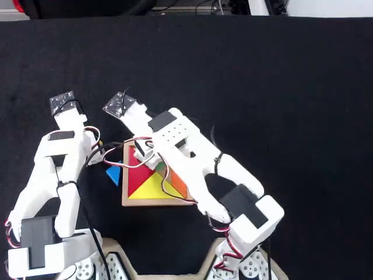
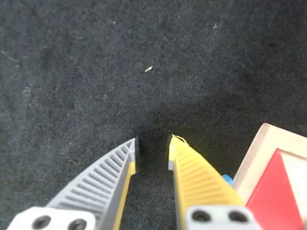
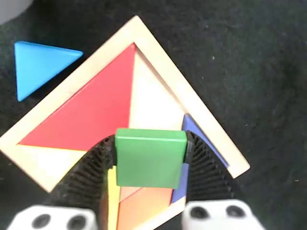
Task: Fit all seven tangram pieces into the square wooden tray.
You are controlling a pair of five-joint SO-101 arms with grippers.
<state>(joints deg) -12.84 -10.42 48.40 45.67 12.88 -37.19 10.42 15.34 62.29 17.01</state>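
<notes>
The job is well on but not finished. In the square wooden tray (image 1: 157, 202), which lies on the black tabletop just in front of the two arm bases, the yellow triangle (image 1: 152, 188) fills the near part, with an orange piece (image 1: 178, 185) to its right. The big red triangle (image 3: 91, 112) lies flat along the left side, and a blue-violet piece (image 3: 194, 129) sits against one rim. All four look seated level with the frame.

Farther in, a pale patch of tray floor (image 3: 153, 96) next to the red triangle looks unfilled. The right hand (image 3: 150, 143) hangs over the tray with its two black fingers pinching the green square (image 3: 150, 157) by opposite edges. The square is not yet set down; whether it already touches the pieces under it I cannot tell.

Just left of the tray, the blue triangle (image 1: 113, 174) lies loose on the cloth, near the rim but apart from it. It has still to go in. That makes six pieces; I cannot make out a seventh.

The left hand (image 2: 153, 143) is beside the tray's far left corner, low over bare cloth. Its grey and yellow fingers are spread a little, with nothing between them.
</notes>
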